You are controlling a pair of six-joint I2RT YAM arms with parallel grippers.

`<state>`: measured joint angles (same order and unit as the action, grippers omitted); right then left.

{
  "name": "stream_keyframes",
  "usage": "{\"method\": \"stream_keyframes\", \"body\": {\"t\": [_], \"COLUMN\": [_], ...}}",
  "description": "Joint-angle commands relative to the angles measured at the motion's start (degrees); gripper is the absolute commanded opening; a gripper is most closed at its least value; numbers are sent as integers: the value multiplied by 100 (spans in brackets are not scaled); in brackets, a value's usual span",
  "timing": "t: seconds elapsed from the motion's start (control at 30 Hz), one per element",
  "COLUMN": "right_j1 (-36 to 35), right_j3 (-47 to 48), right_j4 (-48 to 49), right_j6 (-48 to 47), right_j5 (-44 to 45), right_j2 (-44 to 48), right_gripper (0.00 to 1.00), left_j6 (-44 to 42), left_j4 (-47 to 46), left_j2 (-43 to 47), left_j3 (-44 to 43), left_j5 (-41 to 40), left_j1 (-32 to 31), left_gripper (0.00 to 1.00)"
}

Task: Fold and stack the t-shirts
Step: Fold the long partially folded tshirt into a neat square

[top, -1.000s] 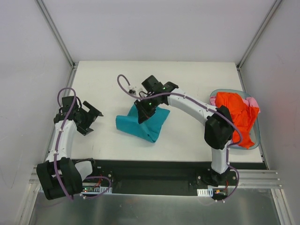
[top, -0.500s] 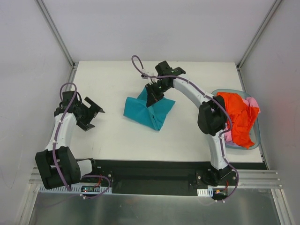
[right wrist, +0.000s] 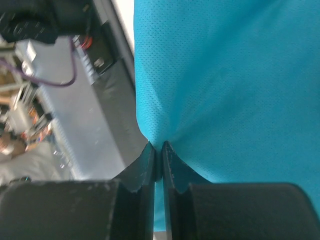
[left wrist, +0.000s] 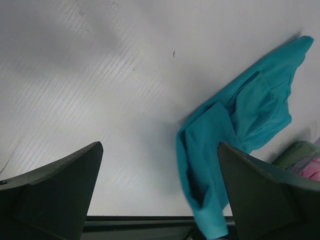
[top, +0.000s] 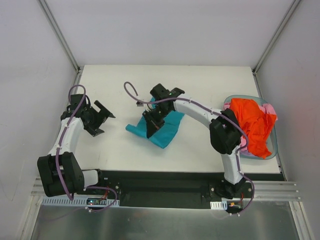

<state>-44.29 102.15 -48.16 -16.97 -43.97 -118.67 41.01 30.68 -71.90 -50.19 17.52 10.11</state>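
Only partly visible: pink t-shirt (top: 270, 108).

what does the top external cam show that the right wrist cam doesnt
Only the top external view shows the whole table, the open left gripper clear of the cloth, and the bluish tub holding the orange-red t-shirt and a pink t-shirt. Only the right wrist view shows the fingertips pinched shut on a fold of cloth, and its fine weave. Both show the teal t-shirt gripped by the right gripper.
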Motion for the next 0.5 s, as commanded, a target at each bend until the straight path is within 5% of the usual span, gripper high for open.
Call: {"method": "stream_keyframes", "body": {"t": [0.0,0.17,0.47], "right_j1": [-509,-967,-300], "right_j3": [-467,-749,-591], "right_j4": [560,791,782], "right_j6": [694,818,748], "right_j5": [-569,-746,-780], "right_j2": [774,1135,1013], "right_gripper": [2,2,2], "left_j6": [3,-6,12], "left_j4": [-35,-27,-35], "left_j2": [386,563,414], "left_j3": [80,141,1], "left_j5": [-107,-152,-143], "left_j1": [0,9,0], "left_gripper": [99,99,100]}}
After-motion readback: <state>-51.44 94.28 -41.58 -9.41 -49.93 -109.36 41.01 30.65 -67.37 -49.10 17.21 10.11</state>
